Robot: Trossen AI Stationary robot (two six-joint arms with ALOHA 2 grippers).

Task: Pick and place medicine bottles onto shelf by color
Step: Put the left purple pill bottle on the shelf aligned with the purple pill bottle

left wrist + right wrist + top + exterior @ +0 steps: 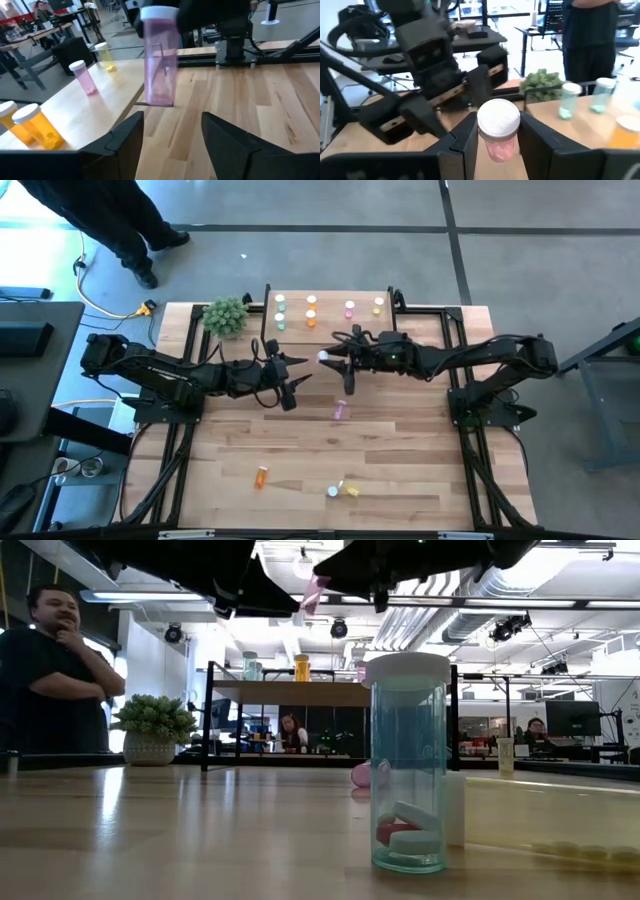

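Note:
My right gripper (pixel 498 125) is shut on a pink medicine bottle (pixel 160 62) with a white cap, held in the air over the table's middle (pixel 326 357). My left gripper (pixel 172 120) stands open just on the table's left side of that bottle (pixel 293 383), with nothing between its fingers. The shelf (pixel 330 292) stands at the far edge with green (pixel 280 312), orange (pixel 311 311), pink (pixel 350 308) and yellow (pixel 378 305) bottles upright on it. Another pink bottle (pixel 340 411) lies on its side on the table. My right gripper pinches the pink bottle's upper end, at and just below the white cap (pixel 497 144), between its two fingers. The fingers come nearly level from the table's right side. The bottle stands upright in the hold, cap up, its bottom (pixel 160 100) clear of the table.
A green plant (pixel 226 315) stands left of the shelf. An orange bottle (pixel 261 476) and two more bottles (pixel 341 490) are near the front edge, one of them standing upright close to the low camera (pixel 408 765). A person (pixel 55 670) is beyond the far left corner.

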